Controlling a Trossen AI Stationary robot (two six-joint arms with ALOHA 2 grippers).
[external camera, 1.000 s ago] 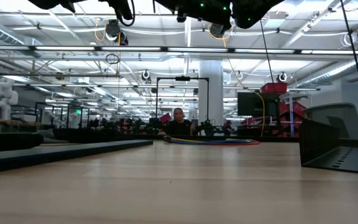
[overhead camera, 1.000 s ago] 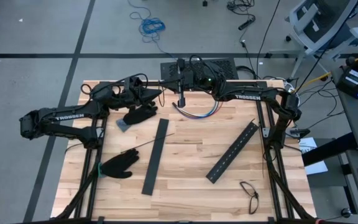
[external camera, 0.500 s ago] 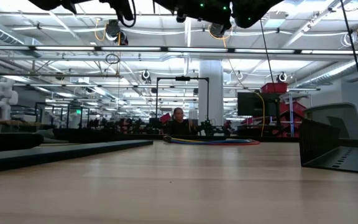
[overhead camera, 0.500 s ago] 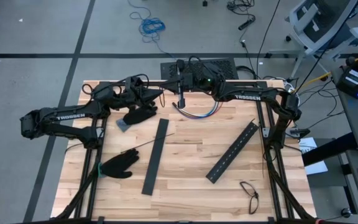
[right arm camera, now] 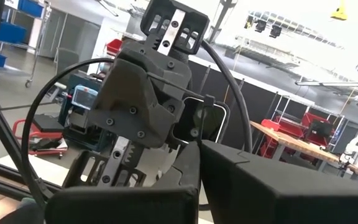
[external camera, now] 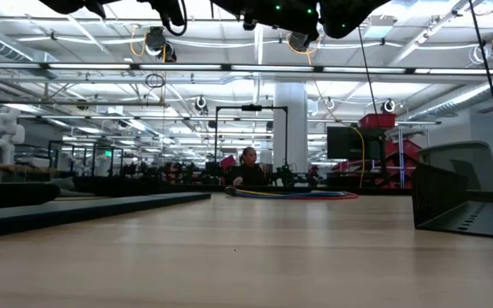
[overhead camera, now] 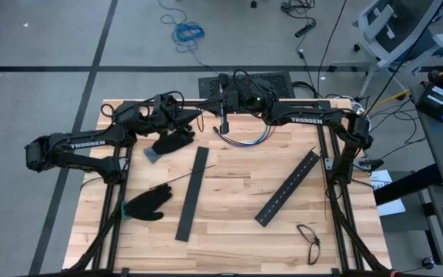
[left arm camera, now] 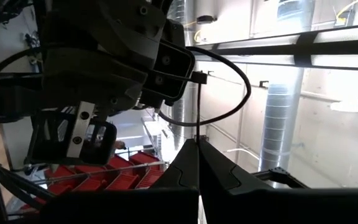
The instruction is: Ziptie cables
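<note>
Both grippers hang above the table's far edge, facing each other. My left gripper (left arm camera: 197,142) (overhead camera: 194,115) and my right gripper (right arm camera: 199,144) (overhead camera: 223,108) are each shut on a thin dark ziptie (right arm camera: 204,121) that runs between them. The ziptie's small head (left arm camera: 197,76) shows just beyond the fingertips. The cables (overhead camera: 244,137), a curved bundle of red, blue and white wires, lie flat on the table below the grippers and show far off in the low view (external camera: 289,194). Another ziptie (overhead camera: 184,178) lies loose on the wood. My left gripper pinches the ziptie's strip (left arm camera: 197,134) between its two fingertips. The strip stands straight out past them to the head, clear of the table. My right gripper pinches a strip (right arm camera: 201,138) at its fingertips. It rises to the head (right arm camera: 208,98), then runs on slanting toward the left gripper.
Two flat black bars (overhead camera: 193,192) (overhead camera: 288,187) lie on the middle of the table. One black glove (overhead camera: 146,205) lies near the left edge, another (overhead camera: 174,142) under the left arm. Spectacles (overhead camera: 308,240) sit at the near right. A person (external camera: 248,167) is beyond the far edge.
</note>
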